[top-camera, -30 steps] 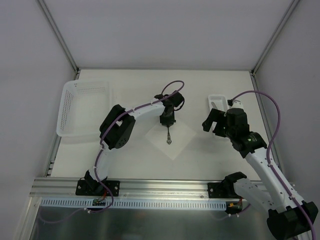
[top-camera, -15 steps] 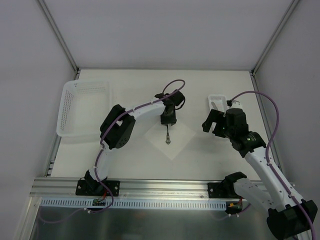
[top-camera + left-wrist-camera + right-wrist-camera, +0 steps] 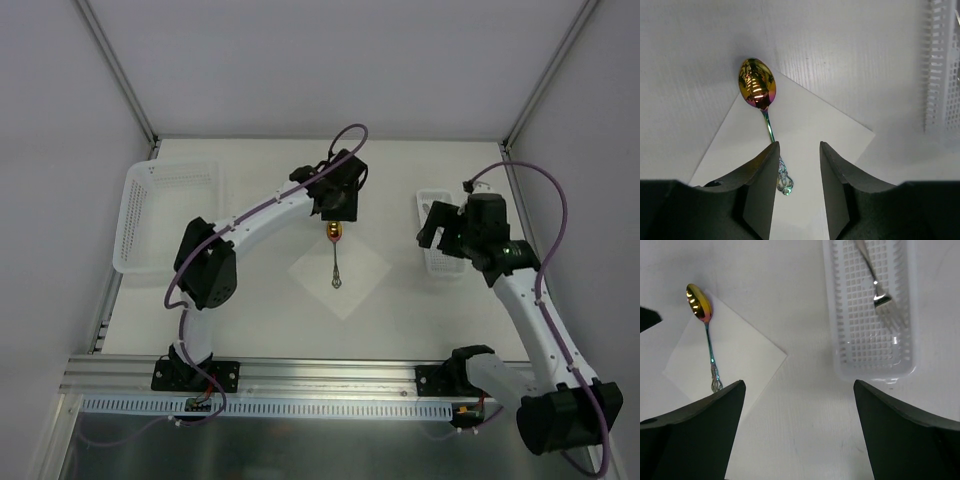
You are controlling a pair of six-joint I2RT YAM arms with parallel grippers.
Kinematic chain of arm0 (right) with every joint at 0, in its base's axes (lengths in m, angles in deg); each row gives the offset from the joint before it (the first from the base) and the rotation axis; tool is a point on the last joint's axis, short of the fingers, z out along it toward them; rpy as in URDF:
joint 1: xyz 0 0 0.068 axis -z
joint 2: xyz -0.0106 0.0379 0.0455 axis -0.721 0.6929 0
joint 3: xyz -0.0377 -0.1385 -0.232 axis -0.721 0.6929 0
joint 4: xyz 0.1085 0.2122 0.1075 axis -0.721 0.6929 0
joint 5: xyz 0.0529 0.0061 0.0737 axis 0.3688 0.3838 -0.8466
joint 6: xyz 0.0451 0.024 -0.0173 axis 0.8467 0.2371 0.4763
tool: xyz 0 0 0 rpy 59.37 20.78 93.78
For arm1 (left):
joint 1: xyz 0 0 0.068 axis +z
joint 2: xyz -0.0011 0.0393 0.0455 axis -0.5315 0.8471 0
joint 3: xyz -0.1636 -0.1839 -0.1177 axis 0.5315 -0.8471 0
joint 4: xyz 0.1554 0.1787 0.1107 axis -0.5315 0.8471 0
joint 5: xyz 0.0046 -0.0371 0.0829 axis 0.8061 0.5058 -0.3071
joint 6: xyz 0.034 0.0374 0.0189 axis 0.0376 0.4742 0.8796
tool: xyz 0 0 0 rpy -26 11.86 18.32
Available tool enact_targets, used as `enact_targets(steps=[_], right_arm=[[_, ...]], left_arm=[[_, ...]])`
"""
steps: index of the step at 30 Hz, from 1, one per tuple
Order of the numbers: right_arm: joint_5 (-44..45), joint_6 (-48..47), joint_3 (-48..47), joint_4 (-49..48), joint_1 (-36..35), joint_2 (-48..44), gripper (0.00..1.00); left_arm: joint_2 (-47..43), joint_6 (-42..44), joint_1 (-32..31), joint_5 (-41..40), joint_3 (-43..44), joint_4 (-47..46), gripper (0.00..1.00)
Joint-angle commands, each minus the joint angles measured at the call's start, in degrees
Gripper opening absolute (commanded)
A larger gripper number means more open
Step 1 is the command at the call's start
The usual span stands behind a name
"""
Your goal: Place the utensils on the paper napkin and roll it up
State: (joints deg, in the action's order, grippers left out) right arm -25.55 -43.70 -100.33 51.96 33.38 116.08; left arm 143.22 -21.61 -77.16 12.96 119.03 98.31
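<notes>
The spoon (image 3: pixel 762 100) lies on the paper napkin (image 3: pixel 830 150) with its gold bowl overhanging a corner, and with the left gripper (image 3: pixel 798 150) and right gripper (image 3: pixel 799 385) both apart and empty, rolling could nudge it off while the fork (image 3: pixel 875 282) sits in its basket (image 3: pixel 875 372).

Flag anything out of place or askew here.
The spoon lies on the paper napkin, but its gold bowl sticks past the napkin's far corner onto the table. The fork lies in the small white basket, not yet on the napkin.
</notes>
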Motion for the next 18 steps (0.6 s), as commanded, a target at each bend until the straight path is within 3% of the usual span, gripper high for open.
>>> enact_targets(steps=[1,4,6,10,14,18], right_arm=[[-4.29,-11.09,-10.07,6.16,6.23,7.11,0.92],[-3.24,-17.10,-20.97,12.05,9.32,18.62,0.79],[-2.88,-19.48,-28.33,13.72,10.90,27.12,0.67],[-2.09,-21.94,-40.12,15.66,11.52,41.09,0.54],[-2.09,-24.23,-46.48,16.20,12.14,51.76,0.50],[-2.36,-25.73,-48.24,16.37,12.40,58.36,0.50]], left_arm=[[-7.14,11.15,0.14,2.60,0.72,0.81,0.38],[-9.51,23.46,2.25,14.54,-0.85,0.72,0.34],[-11.45,27.42,4.18,20.08,-4.54,0.72,0.35],[-16.01,30.41,10.15,34.31,-10.34,0.72,0.36],[-19.27,33.41,15.43,47.76,-14.65,0.72,0.41],[-22.09,36.48,18.07,52.79,-16.50,0.81,0.46]])
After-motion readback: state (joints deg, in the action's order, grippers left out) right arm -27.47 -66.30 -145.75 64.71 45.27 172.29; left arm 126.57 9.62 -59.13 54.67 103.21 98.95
